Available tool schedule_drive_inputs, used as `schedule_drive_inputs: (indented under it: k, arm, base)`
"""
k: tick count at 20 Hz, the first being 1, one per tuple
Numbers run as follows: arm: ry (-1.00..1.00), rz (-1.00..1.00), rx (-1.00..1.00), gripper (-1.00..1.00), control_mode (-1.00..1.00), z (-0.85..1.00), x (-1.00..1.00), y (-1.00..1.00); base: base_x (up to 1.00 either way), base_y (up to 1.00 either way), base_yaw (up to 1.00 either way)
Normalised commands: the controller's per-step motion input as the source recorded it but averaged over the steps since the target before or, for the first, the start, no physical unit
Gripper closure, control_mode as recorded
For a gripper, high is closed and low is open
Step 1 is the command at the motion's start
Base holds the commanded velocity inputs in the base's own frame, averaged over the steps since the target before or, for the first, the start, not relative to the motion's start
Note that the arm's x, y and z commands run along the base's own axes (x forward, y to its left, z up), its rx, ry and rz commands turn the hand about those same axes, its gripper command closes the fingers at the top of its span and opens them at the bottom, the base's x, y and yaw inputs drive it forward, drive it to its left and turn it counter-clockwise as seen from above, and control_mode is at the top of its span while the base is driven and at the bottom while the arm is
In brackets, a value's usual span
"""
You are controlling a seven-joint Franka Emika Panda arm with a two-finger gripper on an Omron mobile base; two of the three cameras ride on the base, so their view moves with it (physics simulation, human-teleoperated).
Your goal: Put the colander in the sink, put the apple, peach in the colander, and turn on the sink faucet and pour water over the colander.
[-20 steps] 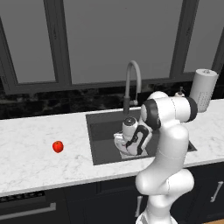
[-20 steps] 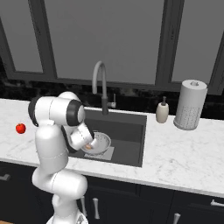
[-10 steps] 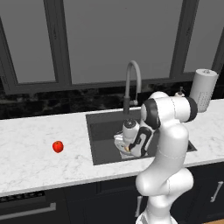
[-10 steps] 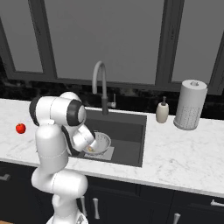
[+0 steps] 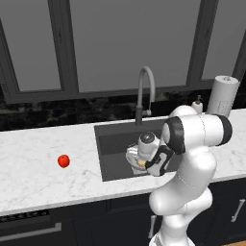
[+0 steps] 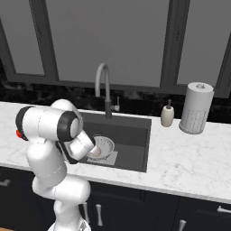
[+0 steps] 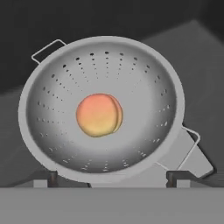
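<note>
Peach (image 7: 99,114) lies at the bottom of the colander (image 7: 144,87), and the colander stands in the sink (image 5: 113,149) under the sink faucet (image 5: 144,93). Claw (image 7: 112,176) hangs just above the colander with its two fingertips (image 7: 52,175) spread wide, holding nothing. Apple (image 5: 63,161) rests on the white marble bench (image 5: 33,158), well apart to the left of the sink.

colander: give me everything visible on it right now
The colander is a round, silvery metal bowl with rows of small holes up its sides and two thin wire loop handles on opposite rim edges. It sits upright on the sink floor. A peach rests at the centre of its bottom.
</note>
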Motion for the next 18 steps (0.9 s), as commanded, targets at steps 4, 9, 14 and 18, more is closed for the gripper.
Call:
schedule_drive_inputs:
  k: [4,9,14,18]
  arm:
    - [0.0,0.01,0.0,-1.0,-1.0,0.82,-0.31,0.0]
    - [0.0,0.01,0.0,-1.0,-1.0,0.97,-0.2,0.0]
    - [0.0,0.0,0.01,-1.0,-1.0,1.0,-0.03,0.0]
    - [0.01,0.0,0.0,-1.0,-1.0,0.98,-0.27,0.0]
  base:
    - [0.0,0.0,0.0]
    - [0.0,0.0,0.0]
    - [0.0,0.0,0.0]
    - [0.0,0.0,0.0]
